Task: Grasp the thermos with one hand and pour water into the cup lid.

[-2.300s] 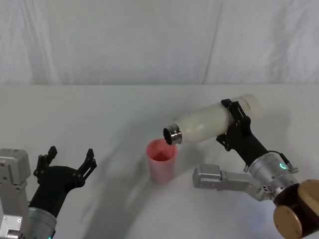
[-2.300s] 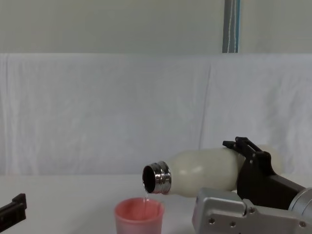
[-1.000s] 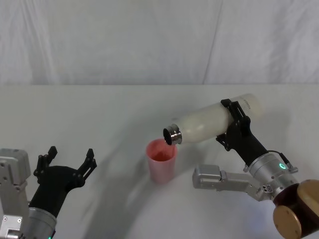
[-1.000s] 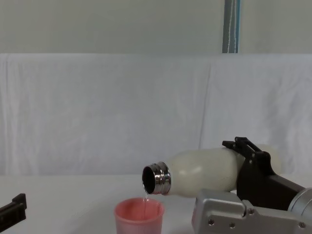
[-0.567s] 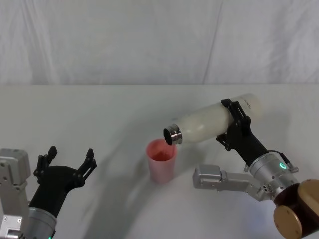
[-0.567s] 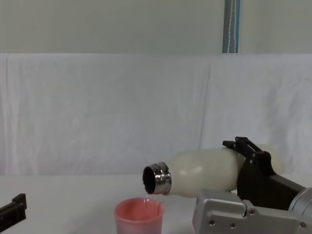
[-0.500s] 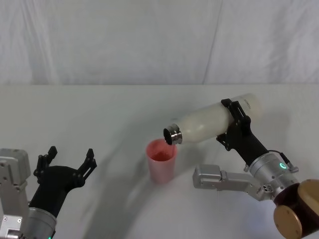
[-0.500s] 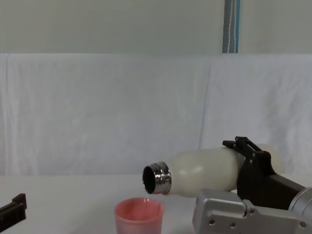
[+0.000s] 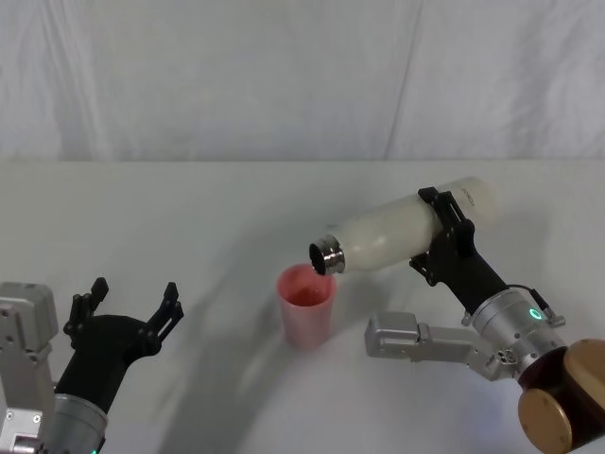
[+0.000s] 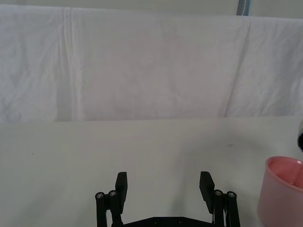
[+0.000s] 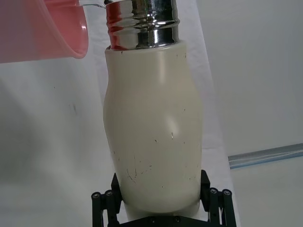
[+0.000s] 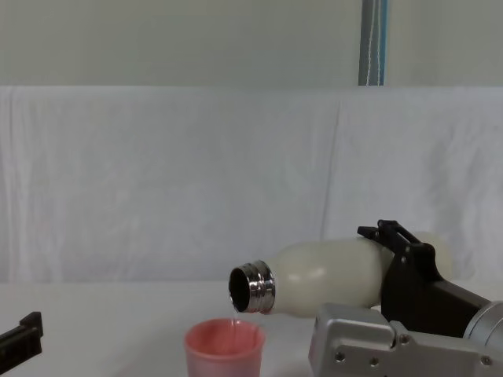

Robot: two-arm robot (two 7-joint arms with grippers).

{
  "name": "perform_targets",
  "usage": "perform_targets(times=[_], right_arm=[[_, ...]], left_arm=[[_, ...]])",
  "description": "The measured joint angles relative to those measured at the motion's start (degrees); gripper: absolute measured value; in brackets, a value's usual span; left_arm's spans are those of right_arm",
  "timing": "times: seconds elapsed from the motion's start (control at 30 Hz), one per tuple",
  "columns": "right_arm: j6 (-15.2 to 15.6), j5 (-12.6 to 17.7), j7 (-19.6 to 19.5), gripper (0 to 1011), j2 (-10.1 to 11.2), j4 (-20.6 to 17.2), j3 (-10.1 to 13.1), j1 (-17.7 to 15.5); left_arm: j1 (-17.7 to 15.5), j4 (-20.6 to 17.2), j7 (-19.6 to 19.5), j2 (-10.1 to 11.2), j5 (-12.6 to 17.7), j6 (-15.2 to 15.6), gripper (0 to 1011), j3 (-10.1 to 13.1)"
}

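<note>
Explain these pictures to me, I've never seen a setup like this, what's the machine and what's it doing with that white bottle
This is a two-armed robot at a white-covered table. One picture looks down from its head, one looks across from its chest, and two come from cameras on its wrists. The right claw is clamped around a cream-white thermos, tipped nearly flat so its steel neck sits just above a small pink cup lid standing on the table. The right wrist camera shows a thin thread of water leaving the neck toward the cup. The left claw waits open and empty near the table's front left, its two black fingers apart in its own wrist camera.
</note>
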Motion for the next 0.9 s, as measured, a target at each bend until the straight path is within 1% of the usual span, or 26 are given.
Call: perform_targets(times=[0.9], right_arm=[[0.06, -0.05, -0.28, 961, 0.12, -0.12, 0.05, -0.36]], left_arm=[[0.00, 0.00, 0.00, 0.00, 0.00, 0.00, 1001, 0.00]])
